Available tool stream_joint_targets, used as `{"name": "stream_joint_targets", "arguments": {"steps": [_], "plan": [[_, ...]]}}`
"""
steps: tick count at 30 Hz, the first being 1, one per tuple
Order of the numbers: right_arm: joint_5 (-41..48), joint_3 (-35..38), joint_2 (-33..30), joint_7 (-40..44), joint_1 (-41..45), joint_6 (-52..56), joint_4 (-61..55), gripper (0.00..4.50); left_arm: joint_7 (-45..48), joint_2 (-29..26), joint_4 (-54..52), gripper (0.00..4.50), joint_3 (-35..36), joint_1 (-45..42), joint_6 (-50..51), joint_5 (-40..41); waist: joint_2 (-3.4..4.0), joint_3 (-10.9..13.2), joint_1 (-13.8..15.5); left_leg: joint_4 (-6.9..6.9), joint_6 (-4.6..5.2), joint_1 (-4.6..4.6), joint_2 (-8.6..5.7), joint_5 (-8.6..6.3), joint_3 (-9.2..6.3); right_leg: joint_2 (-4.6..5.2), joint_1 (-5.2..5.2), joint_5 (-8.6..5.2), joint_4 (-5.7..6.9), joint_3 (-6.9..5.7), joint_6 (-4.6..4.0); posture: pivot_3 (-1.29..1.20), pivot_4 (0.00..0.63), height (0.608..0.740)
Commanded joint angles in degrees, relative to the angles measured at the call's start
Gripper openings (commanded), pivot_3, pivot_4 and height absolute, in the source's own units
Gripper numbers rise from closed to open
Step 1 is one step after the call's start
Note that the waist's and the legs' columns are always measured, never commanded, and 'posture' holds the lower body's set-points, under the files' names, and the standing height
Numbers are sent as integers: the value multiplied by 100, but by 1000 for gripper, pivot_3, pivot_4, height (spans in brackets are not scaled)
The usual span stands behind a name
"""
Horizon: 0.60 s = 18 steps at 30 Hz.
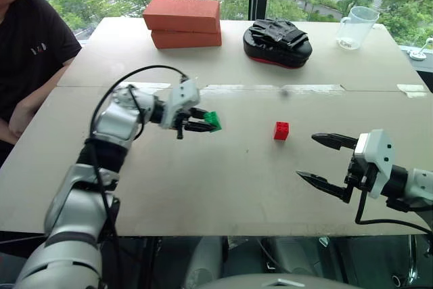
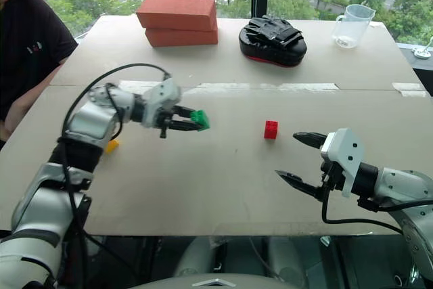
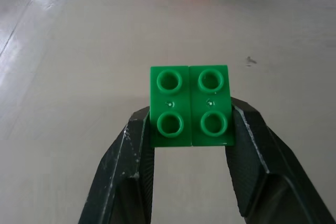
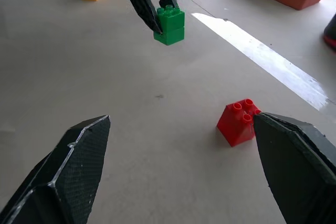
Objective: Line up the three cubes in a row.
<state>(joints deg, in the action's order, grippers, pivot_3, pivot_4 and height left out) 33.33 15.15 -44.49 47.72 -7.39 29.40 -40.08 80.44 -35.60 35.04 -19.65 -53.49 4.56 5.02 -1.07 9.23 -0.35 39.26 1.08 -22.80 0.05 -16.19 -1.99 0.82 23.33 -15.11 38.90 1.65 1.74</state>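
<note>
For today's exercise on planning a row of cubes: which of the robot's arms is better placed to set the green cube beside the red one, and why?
The left. The left gripper is already shut on the green cube, held above the table and pointing towards the red cube. The right gripper is open and empty, near the red cube.

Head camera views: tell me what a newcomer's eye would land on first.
First, the green cube pinched in the left gripper and held above the table. Next, the red cube sitting alone mid-table, with the right gripper open just beside it. Then the two big orange bricks stacked at the far edge.
</note>
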Motion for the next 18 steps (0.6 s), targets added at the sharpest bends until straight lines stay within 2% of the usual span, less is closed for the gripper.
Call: {"name": "stream_joint_targets", "arguments": {"steps": [1, 7, 18], "plan": [[117, 344, -61, -14, -19, -46, -2, 4500, 85, 271, 815, 1282, -133, -394, -658, -392, 0, 0, -42, 0, 0, 1, 1, 0, -2, 0, 0, 0, -1, 1, 0, 0, 150, 737], [360, 550, -115, 101, -59, 5, -1, 4500, 324, 808, 1748, 1282, -112, -812, -1079, -646, -1, 1, -48, -4, 6, -2, 5, -3, -6, -3, 2, -1, -3, 0, 1, 0, 150, 737], [501, 636, -274, 36, -81, 107, -48, 4500, 74, 1329, 2266, 1282, -46, -1208, -1069, -992, -4, 3, -34, 1, 7, -4, 1, -4, -11, 2, 0, -1, -2, -5, 3, 0, 150, 737]]}}
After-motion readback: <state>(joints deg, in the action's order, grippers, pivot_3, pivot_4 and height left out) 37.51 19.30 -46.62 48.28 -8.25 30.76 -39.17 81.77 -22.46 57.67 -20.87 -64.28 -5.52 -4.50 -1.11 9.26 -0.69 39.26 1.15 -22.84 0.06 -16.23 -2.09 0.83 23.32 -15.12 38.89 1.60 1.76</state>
